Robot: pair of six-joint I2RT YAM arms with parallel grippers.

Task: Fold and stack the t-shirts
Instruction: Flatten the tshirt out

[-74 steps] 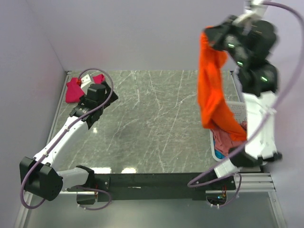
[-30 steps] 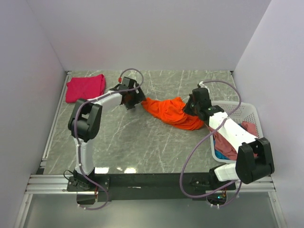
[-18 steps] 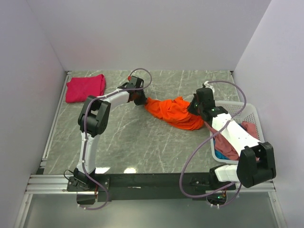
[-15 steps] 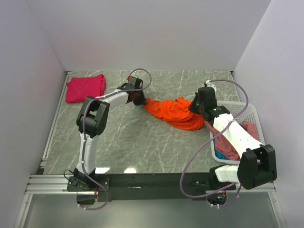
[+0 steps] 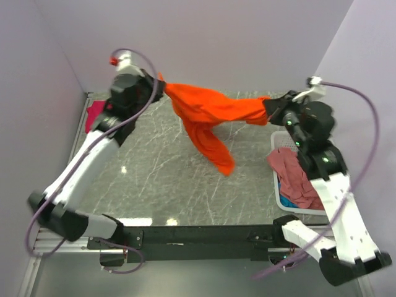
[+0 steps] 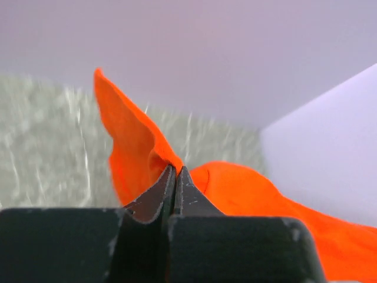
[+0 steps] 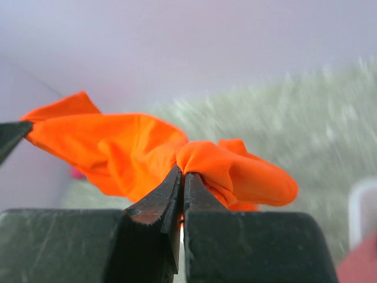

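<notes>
The orange t-shirt (image 5: 207, 114) hangs stretched in the air between both arms, well above the table, with a loose part drooping down in the middle. My left gripper (image 5: 159, 85) is shut on its left end; the cloth (image 6: 135, 147) shows pinched at the closed fingertips (image 6: 175, 171). My right gripper (image 5: 269, 106) is shut on the right end, with bunched orange cloth (image 7: 235, 171) at its tips (image 7: 182, 173). A magenta-pink t-shirt (image 5: 93, 114) lies at the far left corner, mostly hidden by the left arm. A dusty rose-pink t-shirt (image 5: 296, 176) and a blue one (image 5: 287, 201) lie in the basket.
The white lattice basket (image 5: 276, 185) stands at the table's right edge under the right arm. The table is dark marbled stone (image 5: 167, 179), enclosed by pale walls at the back and sides.
Both arms have risen from the table and pulled apart, lifting the orange t-shirt and stretching it between them. The left gripper closed on the shirt's left end during the last second.
</notes>
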